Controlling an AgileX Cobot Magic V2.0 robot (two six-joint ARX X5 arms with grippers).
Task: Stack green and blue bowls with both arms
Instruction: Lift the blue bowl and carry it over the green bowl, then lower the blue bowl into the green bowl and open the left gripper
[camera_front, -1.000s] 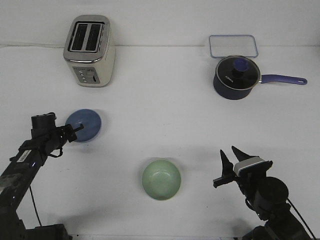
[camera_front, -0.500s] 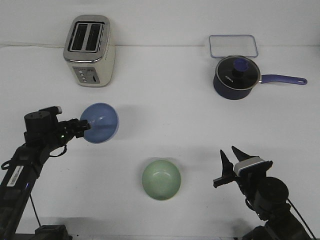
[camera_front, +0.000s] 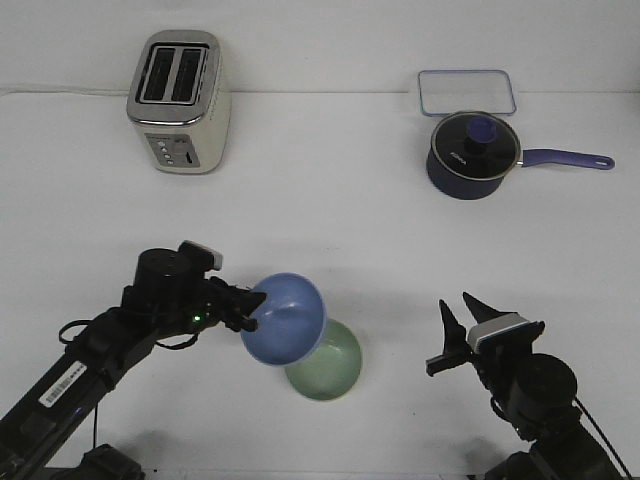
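Front view: one picture only, so every judgement below rests on it alone
Left arm (camera_front: 100, 345): reaches in from the left edge; its fingers (camera_front: 243, 312) are closed on the near-left rim of the blue bowl (camera_front: 285, 320); no gap shows between them and the rim
Blue bowl: held clear of the worktop (camera_front: 330, 210), tilted, overlapping the upper-left edge of the green bowl (camera_front: 328, 367); whether the two touch cannot be told
Green bowl: upright on the worktop, partly hidden by the blue one
Right fingers (camera_front: 458, 322): spread apart, holding nothing, well apart from both bowls
Risk, tilt: released as it hangs, the blue bowl would likely land on its edge and slide off; it needs levelling first
Risk, offset: it sits left of centre; lowering here could knock the green bowl aside, since nothing steadies it
Risk, grip: a rim pinch may let it swing
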